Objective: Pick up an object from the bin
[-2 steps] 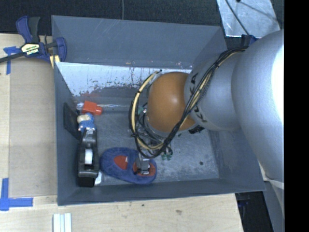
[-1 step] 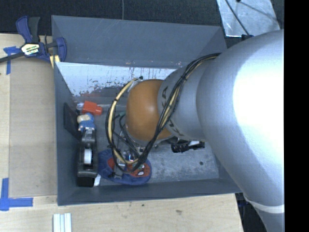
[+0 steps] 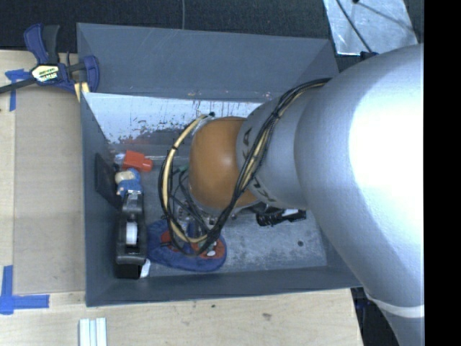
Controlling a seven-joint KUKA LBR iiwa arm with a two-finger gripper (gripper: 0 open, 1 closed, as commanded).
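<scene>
lying on scuffed grey bin floor [image 3: 288, 249]: blue cloth [image 3: 180, 260]; dark ground [image 3: 238, 6] beyond.

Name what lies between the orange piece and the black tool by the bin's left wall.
In the camera view, a small blue-and-white thing and a grey piece lie in a row between the orange piece and the black tool.
</scene>
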